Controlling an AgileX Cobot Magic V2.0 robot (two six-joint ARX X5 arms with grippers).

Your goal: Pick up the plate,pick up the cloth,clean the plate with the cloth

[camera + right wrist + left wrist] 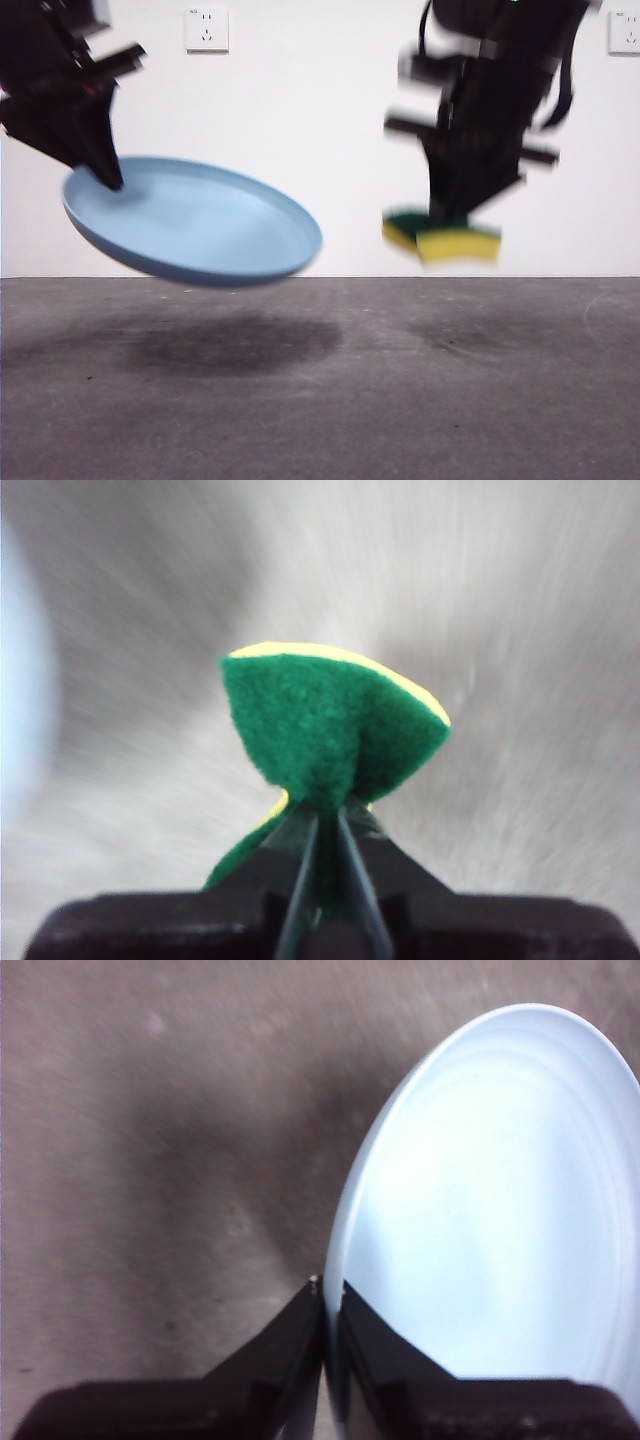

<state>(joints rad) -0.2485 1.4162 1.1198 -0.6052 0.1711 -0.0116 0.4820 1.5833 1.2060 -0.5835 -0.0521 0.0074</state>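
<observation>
The light-blue plate (195, 222) hangs tilted in the air at the left of the front view, above its shadow on the table. My left gripper (105, 175) is shut on its rim at the upper left; the left wrist view shows the jaws (330, 1295) pinching the plate's edge (480, 1220). The cloth, a yellow sponge with a green scouring layer (445, 238), is held in the air at the right, apart from the plate. My right gripper (455, 210) is shut on it; the right wrist view shows the green face (330, 730) squeezed between the jaws (328, 815).
The grey table (320, 390) lies below both held things, with dark shadows under them. A white wall with two sockets (206, 29) stands behind. The right arm is blurred by motion.
</observation>
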